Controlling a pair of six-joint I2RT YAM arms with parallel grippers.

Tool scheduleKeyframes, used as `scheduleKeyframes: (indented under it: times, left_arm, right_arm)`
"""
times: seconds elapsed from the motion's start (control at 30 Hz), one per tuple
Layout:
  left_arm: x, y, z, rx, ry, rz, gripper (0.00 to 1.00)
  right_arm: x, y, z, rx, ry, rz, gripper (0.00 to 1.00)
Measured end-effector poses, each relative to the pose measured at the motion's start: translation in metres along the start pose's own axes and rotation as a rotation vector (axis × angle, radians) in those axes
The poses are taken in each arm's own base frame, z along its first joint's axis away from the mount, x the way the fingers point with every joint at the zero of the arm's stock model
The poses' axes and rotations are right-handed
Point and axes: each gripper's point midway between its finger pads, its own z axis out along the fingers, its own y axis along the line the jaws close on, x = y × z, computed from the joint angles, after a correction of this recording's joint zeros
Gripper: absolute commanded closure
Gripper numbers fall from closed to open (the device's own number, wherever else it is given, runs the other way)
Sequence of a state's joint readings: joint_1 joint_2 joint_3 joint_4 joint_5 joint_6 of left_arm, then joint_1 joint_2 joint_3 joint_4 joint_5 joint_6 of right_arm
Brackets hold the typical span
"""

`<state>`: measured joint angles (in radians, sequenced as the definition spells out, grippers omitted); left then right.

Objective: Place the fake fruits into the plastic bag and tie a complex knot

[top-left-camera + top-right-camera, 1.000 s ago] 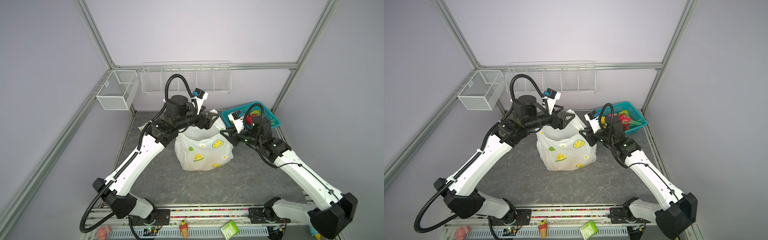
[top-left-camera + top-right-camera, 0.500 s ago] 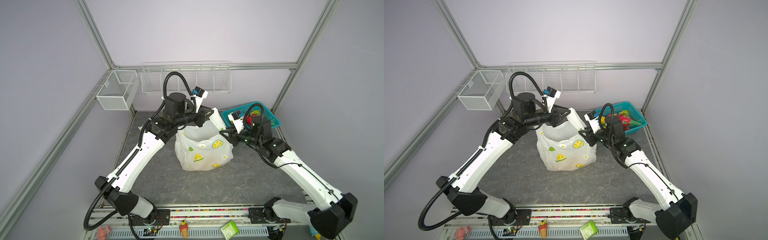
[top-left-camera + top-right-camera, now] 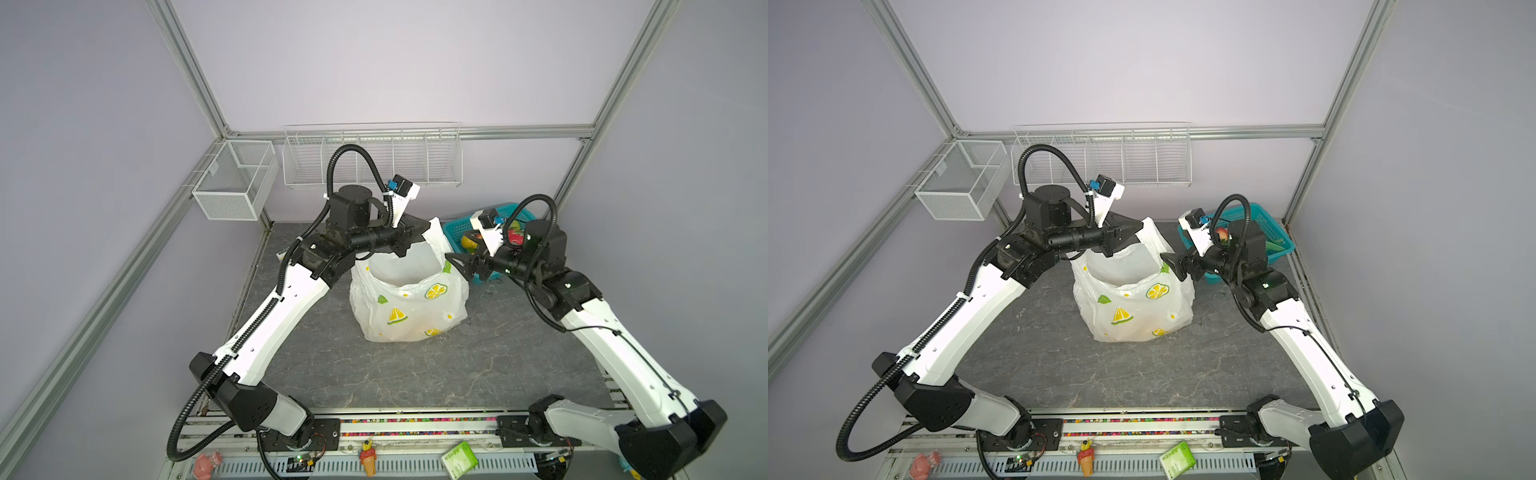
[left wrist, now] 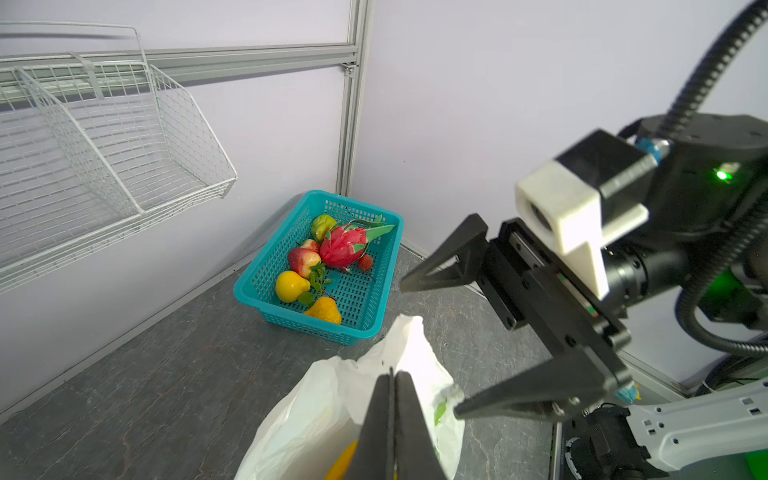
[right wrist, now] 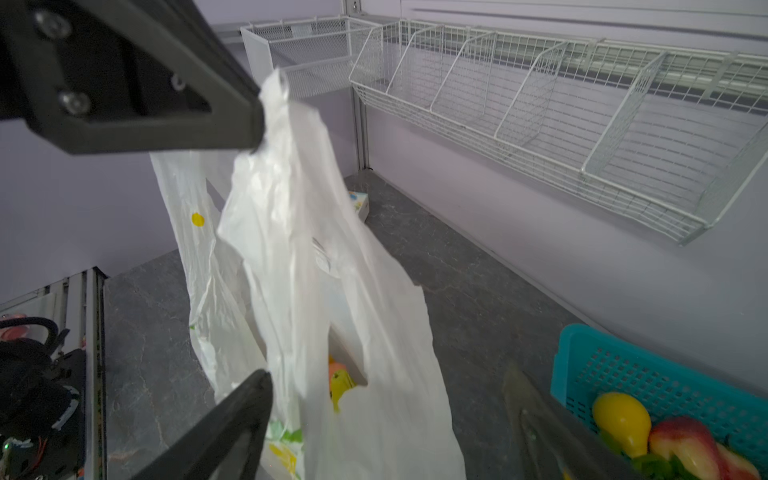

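Your left gripper clamps the bag, holding its mouth up; your right gripper gapes empty. Loading step: next, grab fruits from the basket.

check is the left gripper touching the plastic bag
Touching: the right wrist view shows the left gripper with jaws shut, pinching the plastic bag by its handle.

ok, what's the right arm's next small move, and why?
Probably swing the right gripper to the teal basket for a fruit: its fingers are open and empty, the left gripper grips the plastic bag by a handle, and fake fruits lie in the basket.
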<state>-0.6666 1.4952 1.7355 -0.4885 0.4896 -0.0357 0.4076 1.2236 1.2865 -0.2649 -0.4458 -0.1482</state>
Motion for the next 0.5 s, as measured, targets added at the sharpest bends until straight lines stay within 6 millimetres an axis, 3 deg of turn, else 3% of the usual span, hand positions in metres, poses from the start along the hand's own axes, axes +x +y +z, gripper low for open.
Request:
scheduleKeyframes:
  times: [0.07, 0.13, 0.2, 0.23, 0.33, 0.5]
  left_arm:
    - [0.002, -0.002, 0.0, 0.011, 0.007, 0.001, 1.0]
    - [0.003, -0.003, 0.0, 0.019, 0.012, 0.001, 1.0]
    - [0.003, -0.004, 0.0, 0.026, 0.012, 0.001, 1.0]
    - [0.002, -0.005, 0.0, 0.029, 0.011, 0.001, 1.0]
    - [0.001, -0.005, -0.001, 0.034, 0.005, -0.012, 1.0]
    - [-0.012, 0.002, -0.006, 0.033, -0.042, -0.064, 1.0]
  right_arm:
    - [-0.011, 0.003, 0.009, -0.065, -0.014, -0.017, 0.1]
    - [-0.018, 0.01, 0.02, -0.156, -0.026, -0.029, 0.02]
    - [-0.02, 0.017, 0.03, -0.245, -0.031, -0.034, 0.17]
    - [-0.018, 0.021, 0.034, -0.283, -0.029, -0.03, 0.29]
    - [0.0, 0.026, 0.045, -0.361, -0.003, 0.005, 0.52]
    - [0.051, 0.024, 0.055, -0.391, 0.072, 0.091, 0.66]
